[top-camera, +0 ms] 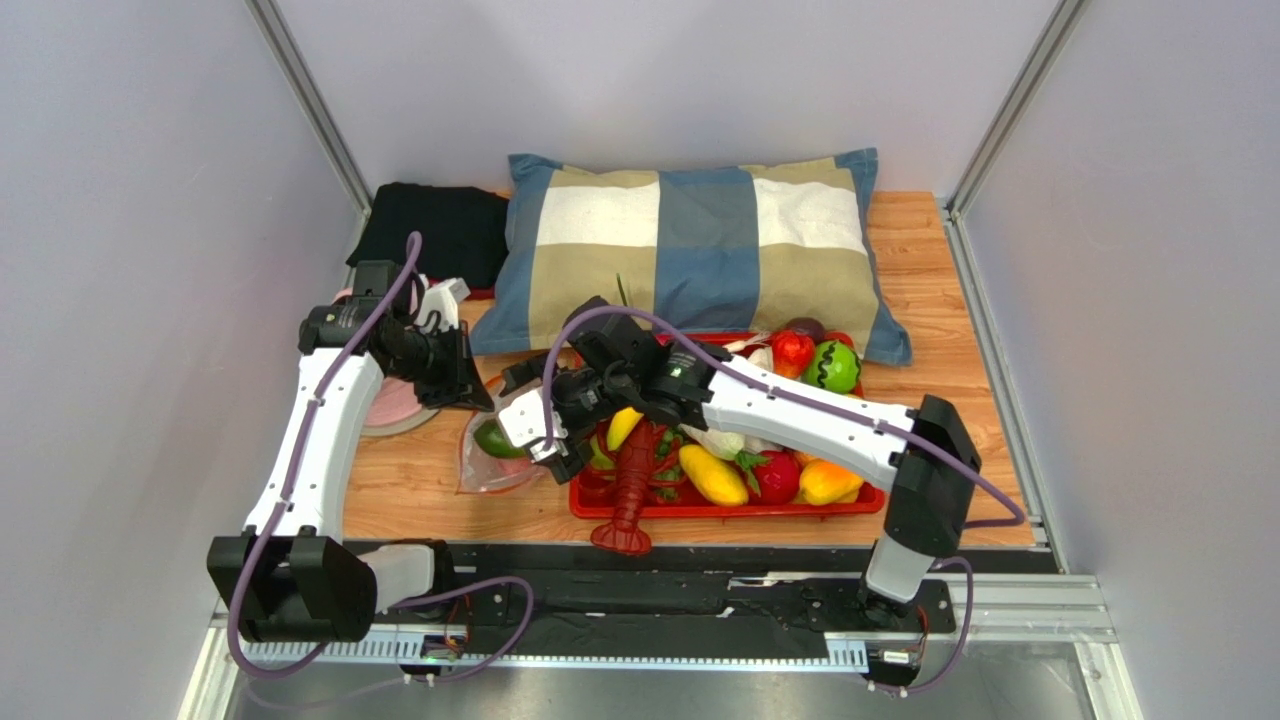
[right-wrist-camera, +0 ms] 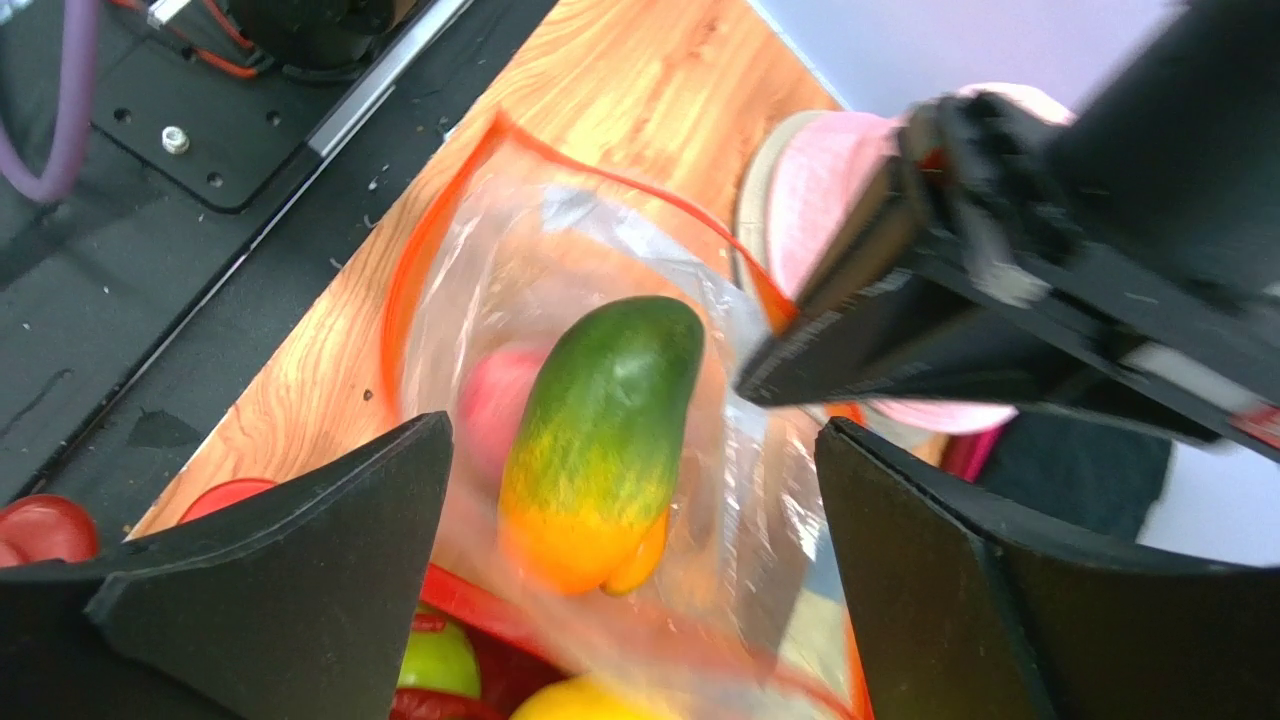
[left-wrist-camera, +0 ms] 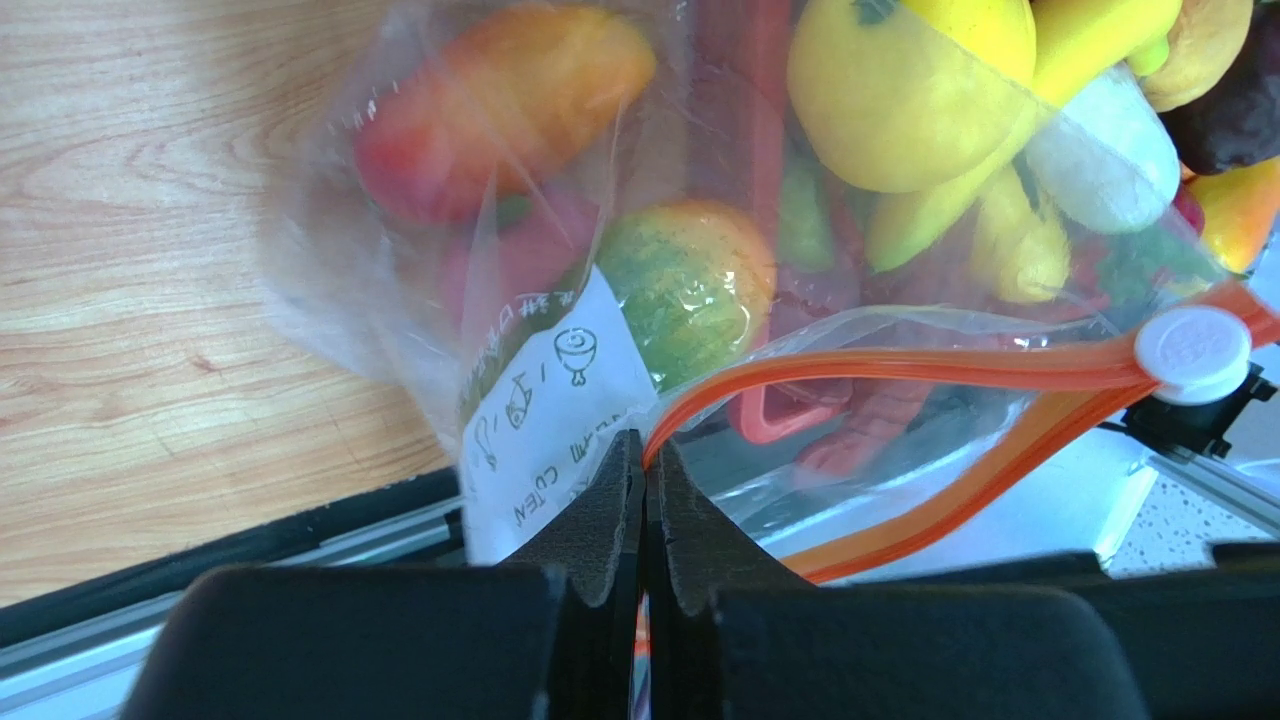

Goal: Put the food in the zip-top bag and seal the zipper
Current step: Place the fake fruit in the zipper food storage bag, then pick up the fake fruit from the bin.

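Wooden counter (top-camera: 932, 255), near edge: my left hand (left-wrist-camera: 648, 458) pinches the zipper (left-wrist-camera: 902, 365) of the zip-top bag (left-wrist-camera: 451, 225); my right hand (right-wrist-camera: 631, 450) gapes over its mango (right-wrist-camera: 601, 375).

Bare tabletop (top-camera: 394, 495) is found in a strip in front of the zip-top bag (top-camera: 496, 450), up to the black rail (top-camera: 676, 563) at the near edge, and in the back right corner beside the pillow (top-camera: 691, 240). The back is closed off by that pillow and a black cloth (top-camera: 436, 225). The right side is taken up by the red tray (top-camera: 819, 507), heaped with food (top-camera: 714, 477), with a lobster (top-camera: 631, 495) overhanging its near rim. Left of the bag, a pink hat (top-camera: 394, 408) is lodged under the left arm. The bag's mouth is seen open below the spread fingers (right-wrist-camera: 301, 585) of the right hand (top-camera: 544, 446). The way in is narrowed by a mango (right-wrist-camera: 601, 435) lying inside and by the left hand (left-wrist-camera: 646, 465), pinched on the bag's edge.
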